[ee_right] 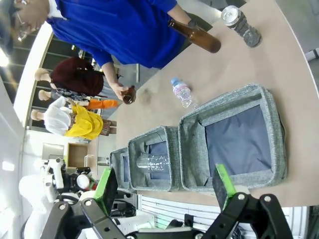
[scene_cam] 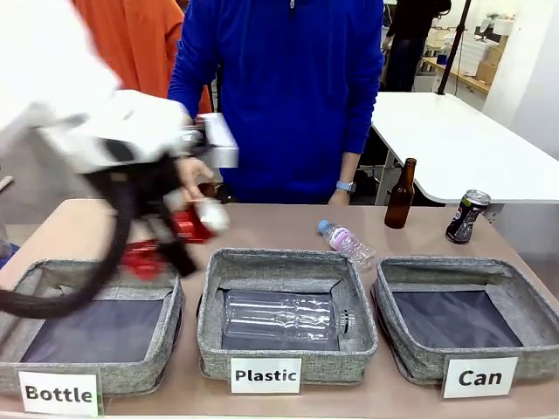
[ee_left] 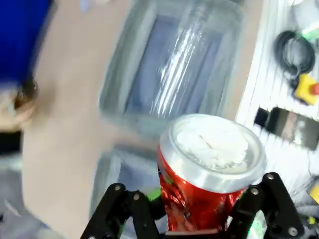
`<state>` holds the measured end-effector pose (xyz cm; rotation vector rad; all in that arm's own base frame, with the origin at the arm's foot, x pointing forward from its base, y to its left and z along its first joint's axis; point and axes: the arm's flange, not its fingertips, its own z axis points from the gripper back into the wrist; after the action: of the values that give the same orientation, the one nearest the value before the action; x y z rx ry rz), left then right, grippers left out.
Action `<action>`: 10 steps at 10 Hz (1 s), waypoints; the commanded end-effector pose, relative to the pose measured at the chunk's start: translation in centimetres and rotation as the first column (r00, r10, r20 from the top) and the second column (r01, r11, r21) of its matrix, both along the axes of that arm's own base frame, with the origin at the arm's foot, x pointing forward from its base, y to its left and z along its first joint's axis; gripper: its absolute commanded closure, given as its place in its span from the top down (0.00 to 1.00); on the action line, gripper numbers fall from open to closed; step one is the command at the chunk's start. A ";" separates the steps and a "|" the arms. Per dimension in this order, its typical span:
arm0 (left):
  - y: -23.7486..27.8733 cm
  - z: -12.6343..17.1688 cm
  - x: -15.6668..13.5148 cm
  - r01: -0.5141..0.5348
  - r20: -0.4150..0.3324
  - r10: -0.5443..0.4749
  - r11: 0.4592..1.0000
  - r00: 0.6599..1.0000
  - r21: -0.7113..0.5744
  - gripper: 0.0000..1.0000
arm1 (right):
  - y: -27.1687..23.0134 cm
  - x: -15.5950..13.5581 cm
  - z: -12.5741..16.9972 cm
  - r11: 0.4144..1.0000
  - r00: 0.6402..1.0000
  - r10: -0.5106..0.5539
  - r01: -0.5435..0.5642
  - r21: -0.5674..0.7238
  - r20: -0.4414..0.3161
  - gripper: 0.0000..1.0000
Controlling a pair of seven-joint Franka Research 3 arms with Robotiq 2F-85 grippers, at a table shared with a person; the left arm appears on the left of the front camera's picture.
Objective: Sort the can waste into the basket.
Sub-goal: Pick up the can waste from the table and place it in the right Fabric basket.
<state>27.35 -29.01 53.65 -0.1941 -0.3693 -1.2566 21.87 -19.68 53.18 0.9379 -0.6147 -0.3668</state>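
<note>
You're on the carry, I judge: across the tan tabletop (scene_cam: 279, 229) the soft grey woven Can basket (scene_cam: 454, 264) sits far right, so next swing past the Plastic basket (scene_cam: 288, 260) before letting go. Your left tool (ee_left: 197, 214) is clenched on the crushed red can (ee_left: 209, 164), dented thin metal with a silver end, held aloft at the left; the right tool (ee_right: 164, 185) hangs released. The black can (scene_cam: 467, 216), an upright cylinder, waits behind the Can basket.

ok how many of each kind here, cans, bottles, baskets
cans: 2 (red can, black can)
brown glass bottles: 2
clear plastic bottles: 2
baskets: 3 (Bottle basket, Plastic basket, Can basket)
total: 9
</note>
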 end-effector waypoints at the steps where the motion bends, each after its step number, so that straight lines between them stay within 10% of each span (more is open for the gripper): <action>1: -7.9 -2.3 4.8 0.146 0.111 -0.150 0.988 0.982 0.046 0.00 | -0.1 0.1 0.1 1.000 0.999 0.011 -0.011 0.003 0.031 1.00; 4: -22.1 -4.9 4.7 0.256 0.218 -0.260 0.965 0.941 0.049 0.00 | -1.8 -3.3 0.4 0.999 0.997 -0.019 0.016 -0.037 -0.072 1.00; 6: -28.0 -6.2 5.4 0.104 0.319 -0.100 0.995 0.942 0.006 0.00 | -4.3 -8.5 -0.1 0.996 0.980 0.066 -0.076 -0.050 -0.186 1.00; 10: -35.2 -9.4 5.4 0.054 0.120 -0.046 0.996 0.992 -0.065 0.00 | -9.5 -10.6 -1.8 0.994 0.982 -0.112 0.112 -0.007 -0.154 1.00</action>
<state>32.53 -61.83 44.70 -0.1589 -0.5698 -1.3079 10.83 -28.11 51.60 0.8662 -0.4415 -0.5109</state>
